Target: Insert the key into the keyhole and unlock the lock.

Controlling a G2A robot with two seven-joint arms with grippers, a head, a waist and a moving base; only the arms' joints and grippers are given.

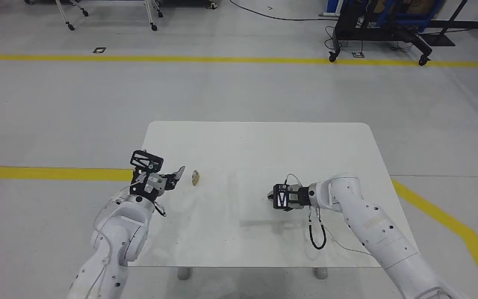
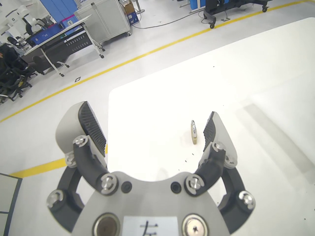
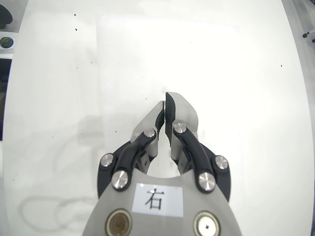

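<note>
One lock [image 2: 194, 132] by spread left hand [image 2: 147, 110]; right hand [image 3: 165, 99] pinches one key [image 3: 164, 106]

Around my white table [image 1: 314, 149] the floor [image 1: 224, 97] is smooth and grey, with yellow lines [image 1: 224, 58] painted across it. Farther off I see a black stand on wheels [image 2: 210, 1], blue cabinets [image 2: 59, 3], a grey desk [image 2: 49, 41] and black chairs [image 2: 12, 74].
</note>
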